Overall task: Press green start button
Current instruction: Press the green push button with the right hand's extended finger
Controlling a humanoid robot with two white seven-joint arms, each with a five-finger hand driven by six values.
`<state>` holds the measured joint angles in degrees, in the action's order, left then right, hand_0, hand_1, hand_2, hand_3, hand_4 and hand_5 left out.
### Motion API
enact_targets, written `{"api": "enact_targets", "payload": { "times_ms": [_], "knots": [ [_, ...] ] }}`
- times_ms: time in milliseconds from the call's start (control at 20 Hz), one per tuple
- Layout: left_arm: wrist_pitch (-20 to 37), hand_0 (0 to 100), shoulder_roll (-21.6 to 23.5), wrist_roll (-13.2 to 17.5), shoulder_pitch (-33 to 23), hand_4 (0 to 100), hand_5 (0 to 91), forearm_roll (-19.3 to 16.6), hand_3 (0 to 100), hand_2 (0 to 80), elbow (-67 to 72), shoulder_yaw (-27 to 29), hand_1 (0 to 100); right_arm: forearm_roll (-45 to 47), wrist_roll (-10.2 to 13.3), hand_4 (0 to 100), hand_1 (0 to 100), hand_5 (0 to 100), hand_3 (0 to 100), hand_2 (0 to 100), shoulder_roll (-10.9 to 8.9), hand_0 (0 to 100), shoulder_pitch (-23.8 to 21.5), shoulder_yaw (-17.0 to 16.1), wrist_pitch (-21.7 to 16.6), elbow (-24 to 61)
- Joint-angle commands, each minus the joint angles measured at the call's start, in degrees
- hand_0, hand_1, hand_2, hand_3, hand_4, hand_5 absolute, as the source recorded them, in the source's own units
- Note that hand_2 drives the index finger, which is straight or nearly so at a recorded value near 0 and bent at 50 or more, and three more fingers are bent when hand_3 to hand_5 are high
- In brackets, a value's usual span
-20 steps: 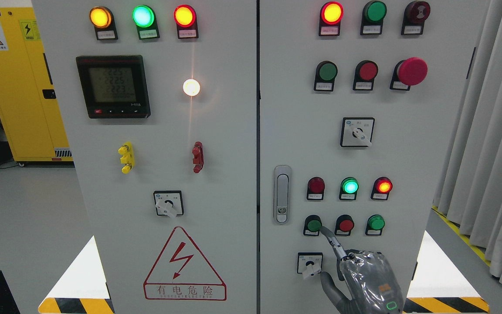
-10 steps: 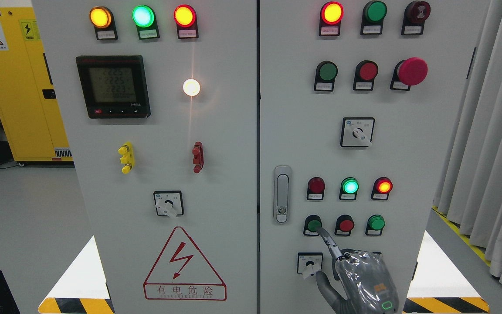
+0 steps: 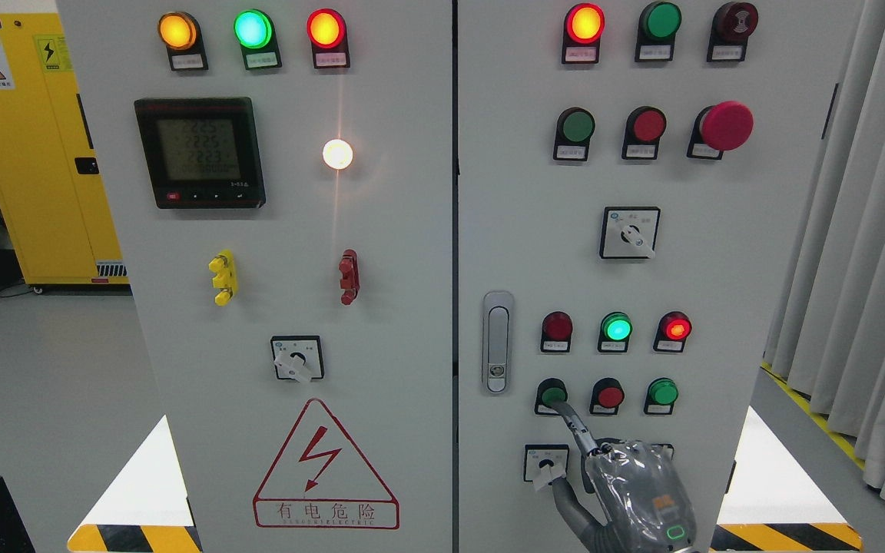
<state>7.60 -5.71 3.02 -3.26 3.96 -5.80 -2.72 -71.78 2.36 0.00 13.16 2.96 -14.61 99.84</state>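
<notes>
The green start button (image 3: 551,394) is at the left of the bottom row of three round buttons on the right cabinet door (image 3: 719,292). My right hand (image 3: 637,491), in a grey glove under clear plastic, comes up from the bottom edge. Its index finger (image 3: 575,427) points up and to the left, and the tip touches the lower right edge of the green button. The other fingers are curled in and the thumb (image 3: 565,499) hangs below. The hand holds nothing. My left arm is out of view.
Right of the green button are a red button (image 3: 609,396) and another green one (image 3: 663,392). Above them are three indicator lamps (image 3: 616,328), below a rotary switch (image 3: 546,463), and to the left a door latch (image 3: 497,342). Grey curtains (image 3: 865,230) hang at the right.
My right hand has shifted slightly left and its index fingertip has slid further onto the green button. The lamps look the same.
</notes>
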Motion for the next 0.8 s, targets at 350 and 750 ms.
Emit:
{"api": "enact_targets", "payload": {
  "times_ms": [350, 750],
  "knots": [
    [0.05, 12, 0.0, -0.03, -0.08, 0, 0.0, 0.0, 0, 0.0, 0.0, 0.0, 56, 0.33, -0.25, 89, 82, 84, 86, 2, 1.58, 61, 0.99, 0.21, 0.19, -2.37],
    [0.05, 12, 0.0, -0.03, 0.01, 0, 0.0, 0.0, 0, 0.0, 0.0, 0.0, 56, 1.47, -0.25, 89, 81, 84, 85, 2, 1.58, 62, 0.73, -0.06, 0.11, -2.46]
  ]
}}
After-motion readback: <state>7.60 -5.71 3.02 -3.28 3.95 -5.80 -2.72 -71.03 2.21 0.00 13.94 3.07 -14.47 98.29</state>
